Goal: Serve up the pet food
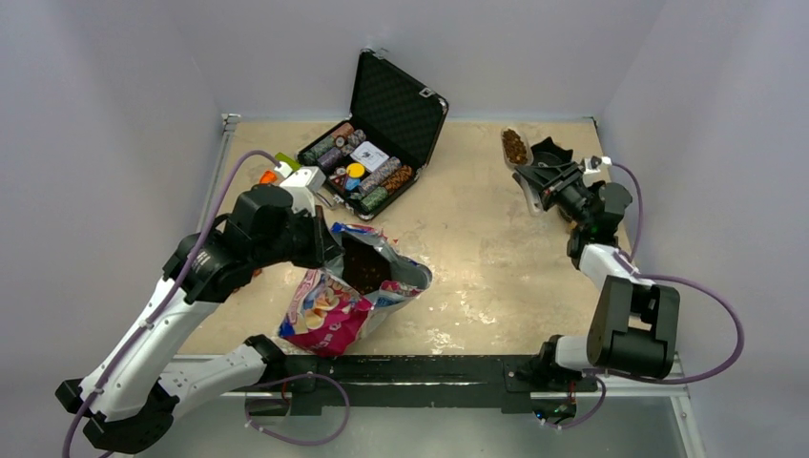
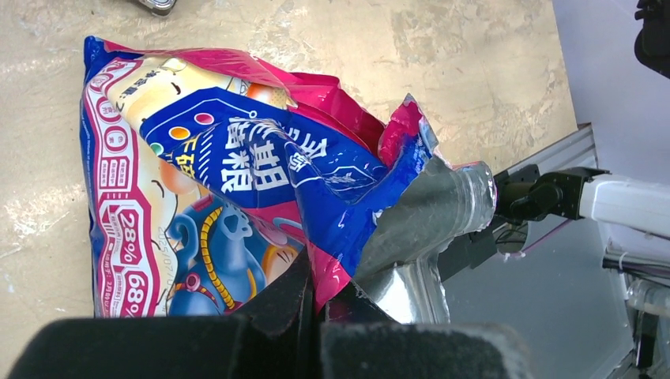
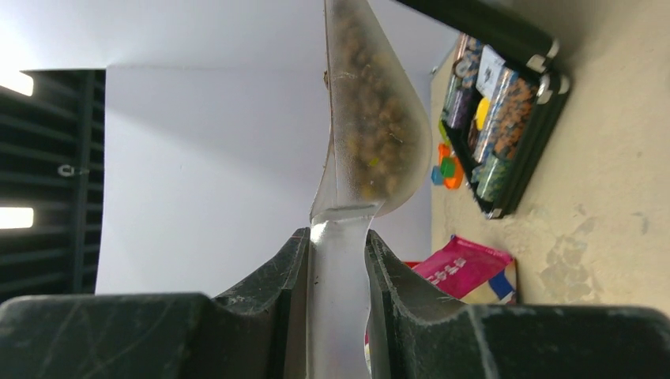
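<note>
My right claw (image 3: 336,243) clamps the scoop (image 3: 371,118) handle | kibble (image 1: 515,145) just left of black dish (image 1: 553,153), worktop's (image 1: 496,248) far-right corner | left claw (image 2: 316,304) pinches bag (image 2: 197,181).

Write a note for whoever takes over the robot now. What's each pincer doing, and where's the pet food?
Left pincer: shut on the torn top edge of the bag, holding it open.
Right pincer: shut on the handle of the clear scoop, beside the black dish at the far right.
Pet food: some in the scoop, the rest in the bag.
Done: scoop filled.
Left: tip it into the dish; its contents aren't visible.
</note>
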`<state>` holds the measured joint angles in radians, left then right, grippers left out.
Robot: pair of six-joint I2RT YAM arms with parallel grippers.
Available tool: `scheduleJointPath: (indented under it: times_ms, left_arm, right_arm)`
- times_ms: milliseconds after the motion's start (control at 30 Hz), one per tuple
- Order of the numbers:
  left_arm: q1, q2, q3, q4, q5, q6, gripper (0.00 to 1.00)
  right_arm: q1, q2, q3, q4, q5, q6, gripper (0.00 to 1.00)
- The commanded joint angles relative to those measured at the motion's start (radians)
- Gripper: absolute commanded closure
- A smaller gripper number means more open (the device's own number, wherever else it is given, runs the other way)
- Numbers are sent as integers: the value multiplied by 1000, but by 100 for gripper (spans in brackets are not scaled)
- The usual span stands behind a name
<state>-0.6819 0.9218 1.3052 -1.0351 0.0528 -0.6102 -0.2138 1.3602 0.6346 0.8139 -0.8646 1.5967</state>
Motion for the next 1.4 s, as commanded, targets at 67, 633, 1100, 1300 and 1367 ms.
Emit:
scheduleJointPath:
  times_ms: [67, 633, 1100, 1300, 1367]
  left_arm:
    - [-6, -79, 19, 72, 128, 56, 100]
    - [-6, -103, -12, 87, 118, 127, 100]
    - [-7, -70, -1, 99, 118, 137, 100]
    - [-5, -67, 0, 95, 114, 134, 100]
    - [-5, -67, -1, 93, 111, 133, 100]
  right_arm:
    - [-93, -4, -88, 173, 96, -21, 100]
    - [-333, -15, -242, 83, 202, -51, 100]
    - [-384, -76, -131, -393, 271, -144, 100]
    - [-391, -64, -54, -559, 292, -177, 100]
    - [-393, -64, -22, -619, 304, -180, 100]
